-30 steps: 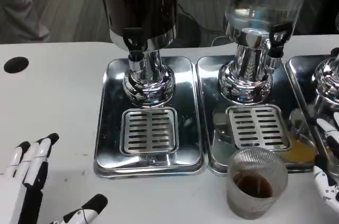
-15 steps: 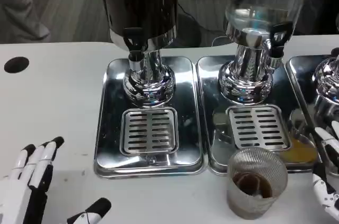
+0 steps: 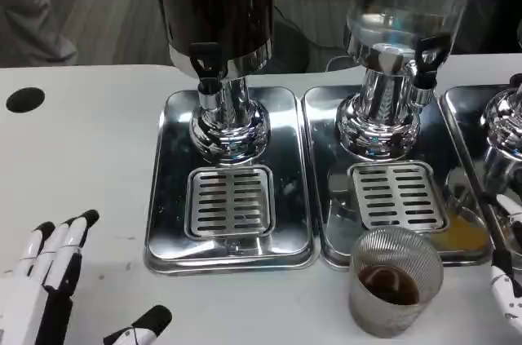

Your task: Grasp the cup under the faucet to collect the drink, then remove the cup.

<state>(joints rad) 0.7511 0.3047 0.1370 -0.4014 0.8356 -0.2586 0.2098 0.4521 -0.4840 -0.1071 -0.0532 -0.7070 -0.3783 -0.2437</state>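
A ribbed clear cup (image 3: 394,280) with a little dark drink in it stands on the white table in front of the middle drip tray (image 3: 334,198). It stands away from the faucets: the dark dispenser's black faucet (image 3: 206,62) is at the back left, the clear dispenser's faucet (image 3: 427,55) at the back right. My left hand (image 3: 49,284) hovers at the lower left with fingers spread and nothing in it. My right hand (image 3: 507,280) shows at the right edge, apart from the cup, fingers spread.
The left drip tray (image 3: 167,198) with its slotted grate (image 3: 231,201) sits under the dark dispenser. A third dispenser base (image 3: 506,129) stands at the far right. A yellowish puddle (image 3: 462,236) lies on the middle tray. A black hole (image 3: 24,99) marks the table's left.
My right hand has stayed at the right edge, away from the cup. My left hand has hardly moved. The cup has stayed in place.
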